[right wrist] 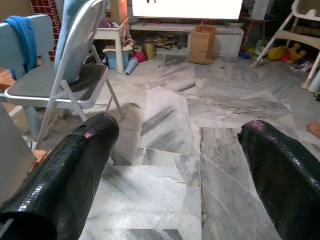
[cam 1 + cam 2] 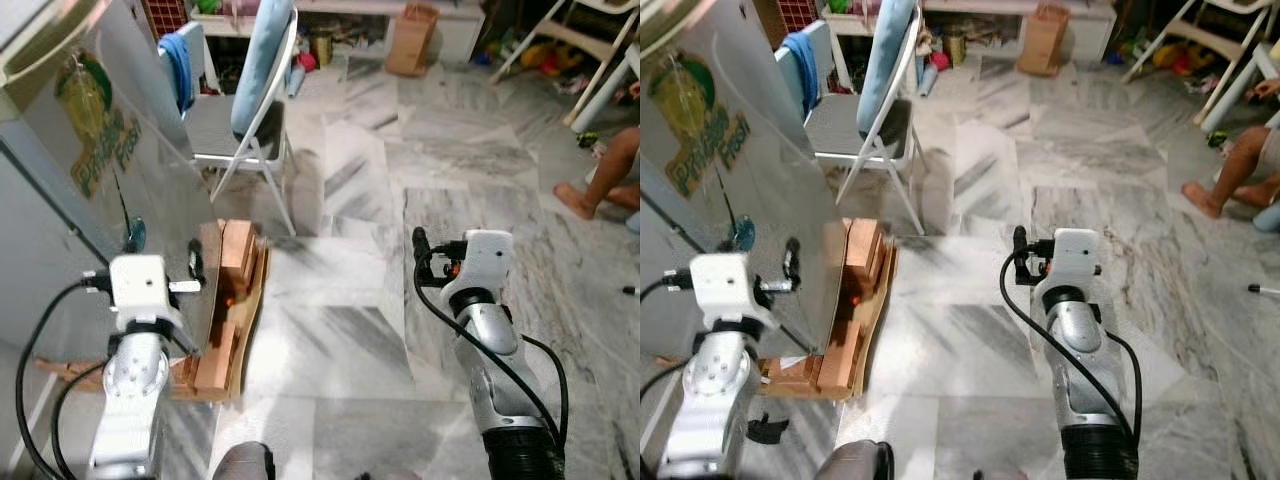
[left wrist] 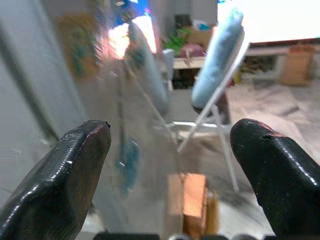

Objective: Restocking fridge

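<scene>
We saw the fridge point(image 2: 60, 190) standing at about ten o'clock from the robot, a tall grey cabinet with a glossy side that mirrored the room. A round green and yellow sticker point(image 2: 90, 125) with lettering sat on its upper door, and a small teal mark point(image 2: 134, 235) lay lower on the same face. The base rested on a low stack of wooden blocks point(image 2: 232, 300), reddish brown, at roughly eleven o'clock.

The left tool point(image 3: 170, 150) was raised close to the fridge's side, its two black fingers point(image 3: 70, 170) spread wide with nothing between them. The right tool point(image 1: 180, 165) hung over the grey marble floor point(image 2: 380, 200) at about one o'clock, also spread wide and empty.

Beyond the fridge, at twelve o'clock, stood a white folding chair point(image 2: 250, 110) with a pale blue cushion and a blue cloth point(image 2: 180, 65) draped nearby. A brown paper bag point(image 2: 412, 38) stood farther off. At two o'clock, a person's bare leg point(image 2: 605, 175) rested on the floor.
</scene>
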### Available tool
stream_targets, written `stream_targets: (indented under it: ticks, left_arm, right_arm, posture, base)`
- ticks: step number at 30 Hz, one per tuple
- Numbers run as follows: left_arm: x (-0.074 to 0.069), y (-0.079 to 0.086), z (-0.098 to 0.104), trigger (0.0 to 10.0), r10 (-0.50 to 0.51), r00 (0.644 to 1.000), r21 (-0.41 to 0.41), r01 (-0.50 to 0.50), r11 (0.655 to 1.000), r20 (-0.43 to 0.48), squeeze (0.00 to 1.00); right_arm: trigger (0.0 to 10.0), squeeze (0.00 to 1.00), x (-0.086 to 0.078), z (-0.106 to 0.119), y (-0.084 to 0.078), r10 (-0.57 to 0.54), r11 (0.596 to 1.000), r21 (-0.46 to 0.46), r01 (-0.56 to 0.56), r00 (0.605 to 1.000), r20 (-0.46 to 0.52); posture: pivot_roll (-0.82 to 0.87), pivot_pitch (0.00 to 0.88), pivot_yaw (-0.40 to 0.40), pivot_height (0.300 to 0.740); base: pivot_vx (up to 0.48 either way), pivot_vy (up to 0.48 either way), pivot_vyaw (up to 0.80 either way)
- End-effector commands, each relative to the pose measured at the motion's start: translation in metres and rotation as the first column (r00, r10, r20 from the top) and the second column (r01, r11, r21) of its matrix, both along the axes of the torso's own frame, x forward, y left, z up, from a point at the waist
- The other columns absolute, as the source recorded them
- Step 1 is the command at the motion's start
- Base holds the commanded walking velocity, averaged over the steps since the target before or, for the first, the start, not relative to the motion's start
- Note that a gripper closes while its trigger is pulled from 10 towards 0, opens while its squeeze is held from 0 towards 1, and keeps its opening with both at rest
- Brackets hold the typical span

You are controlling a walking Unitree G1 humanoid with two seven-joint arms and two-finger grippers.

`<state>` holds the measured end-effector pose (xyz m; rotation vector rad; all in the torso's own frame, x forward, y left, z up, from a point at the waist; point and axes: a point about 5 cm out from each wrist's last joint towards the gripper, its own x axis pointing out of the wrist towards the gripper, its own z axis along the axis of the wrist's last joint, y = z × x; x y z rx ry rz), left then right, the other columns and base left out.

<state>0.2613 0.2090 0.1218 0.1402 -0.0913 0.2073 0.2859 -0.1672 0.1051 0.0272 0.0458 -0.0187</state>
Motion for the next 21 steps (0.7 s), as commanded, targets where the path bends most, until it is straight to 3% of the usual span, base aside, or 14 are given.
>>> stream_targets:
  ticks: [1,13,17,21]
  left_arm:
    - [0.005,0.007,0.001,10.0,0.018,1.0,0.017,-0.018,1.0,-0.013,0.0]
    - [0.009,0.008,0.001,10.0,0.005,1.0,0.027,-0.004,1.0,-0.027,0.0]
    - [0.012,0.005,0.001,10.0,-0.007,1.0,0.046,0.008,0.999,-0.025,0.0]
    - [0.016,-0.006,0.003,10.0,-0.113,0.993,-0.004,0.113,0.994,-0.015,0.0]
  right_arm:
    - [10.0,0.0,-0.005,0.0,0.004,0.02,1.0,0.0,-0.02,1.0,-0.006]
    - [10.0,0.0,-0.006,0.001,0.003,0.02,1.0,-0.012,-0.021,1.0,-0.003]
    - [10.0,0.0,-0.006,0.001,0.003,0.026,1.0,-0.015,-0.026,1.0,-0.005]
    - [10.0,0.0,-0.006,0.001,0.002,0.025,1.0,-0.018,-0.026,1.0,-0.005]
  posture:
    - [0.08,0.102,-0.023,0.74]
    - [0.08,0.112,-0.015,0.74]
    - [0.08,0.111,-0.017,0.74]
    - [0.07,0.11,-0.023,0.74]
  base:
    - [0.0,0.48,0.0]
    - [0.0,0.423,0.0]
    - [0.0,0.0,0.0]
    - [0.0,0.0,0.0]
